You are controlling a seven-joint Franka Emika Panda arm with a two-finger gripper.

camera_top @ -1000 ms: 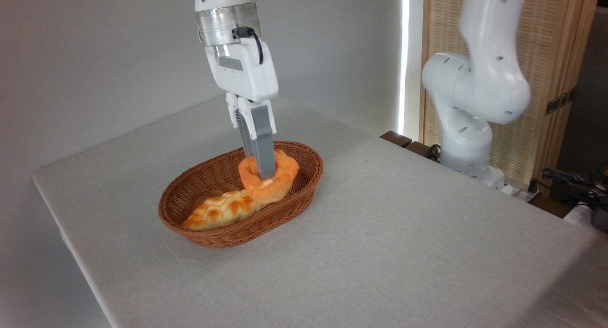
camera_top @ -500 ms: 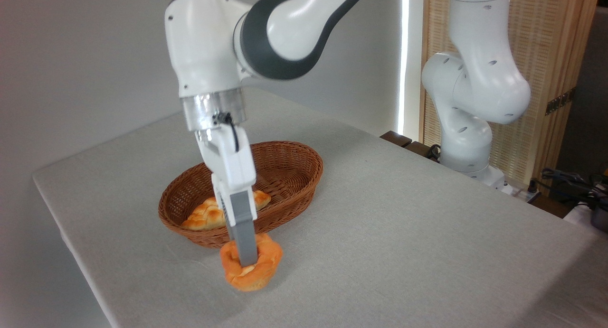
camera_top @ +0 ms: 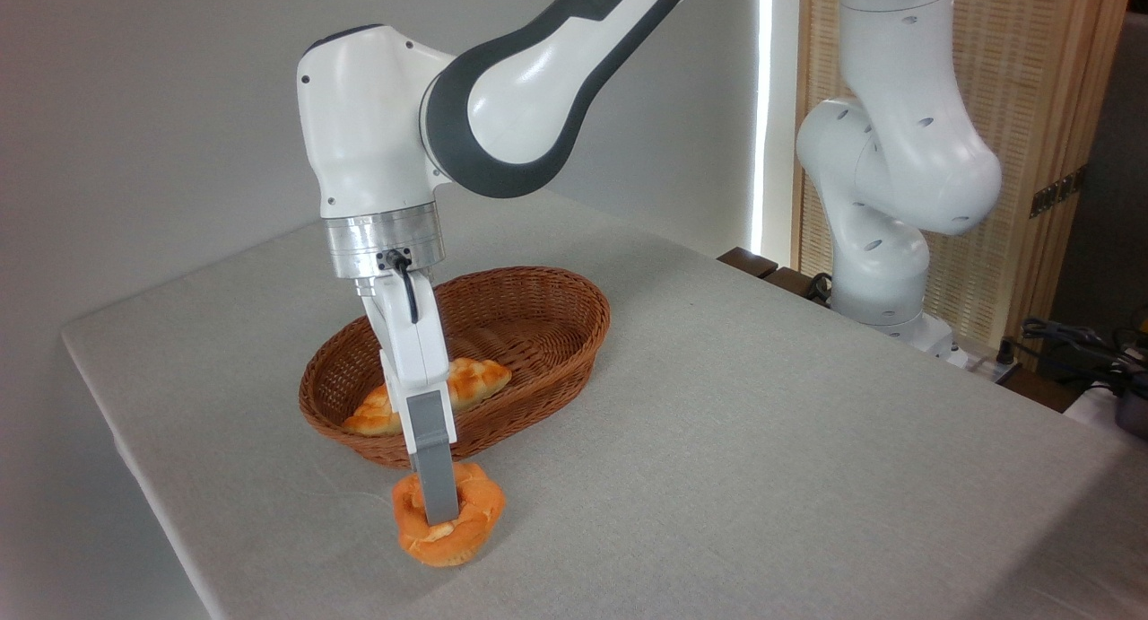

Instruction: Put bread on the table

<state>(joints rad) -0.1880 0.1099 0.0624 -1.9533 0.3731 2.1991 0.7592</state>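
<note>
You will find no legible text, labels, brands, numbers or signs on anything in this camera view.

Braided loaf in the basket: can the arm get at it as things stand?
Probably not yet: the gripper is just letting go of the bun. The braided loaf lies uncovered in the open-topped basket, so access looks free afterwards.

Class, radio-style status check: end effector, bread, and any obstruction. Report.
End effector letting go of bread. Bread low at table, outside basket. Nothing obstructing; braided loaf sits in basket.
</note>
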